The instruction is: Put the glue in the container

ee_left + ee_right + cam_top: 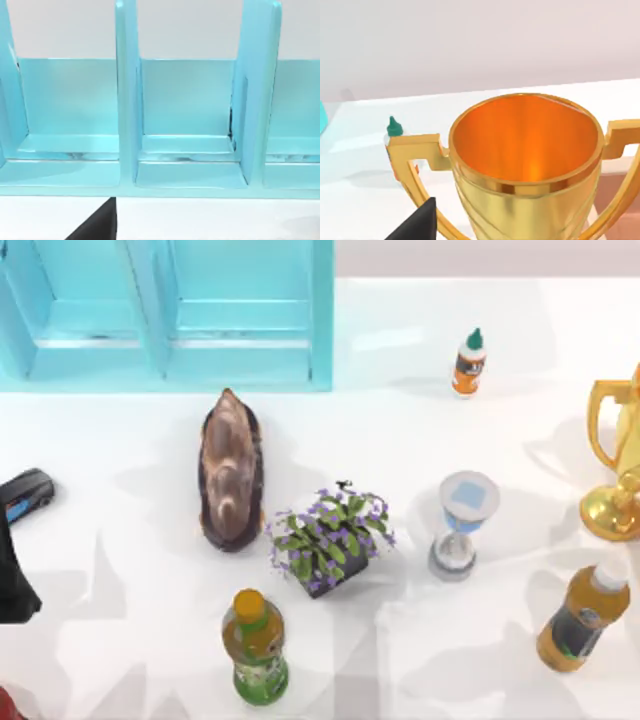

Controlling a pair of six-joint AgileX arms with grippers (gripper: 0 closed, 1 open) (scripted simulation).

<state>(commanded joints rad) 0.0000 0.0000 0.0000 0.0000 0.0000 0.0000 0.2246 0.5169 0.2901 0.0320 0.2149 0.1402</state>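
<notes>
Glue [469,362] stands upright at two o'clock, nearer my right arm; neither gripper's finger state can I tell.

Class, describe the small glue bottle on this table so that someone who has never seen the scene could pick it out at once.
Start at the big turquoise compartmented container along the table's far edge, on the left. Just past its right end stands the glue, alone on the white table, a small white bottle with an orange label. Its pointed green cap sets it apart from the larger amber drink bottle with a white cap and the yellow-capped green-labelled drink bottle.
</notes>
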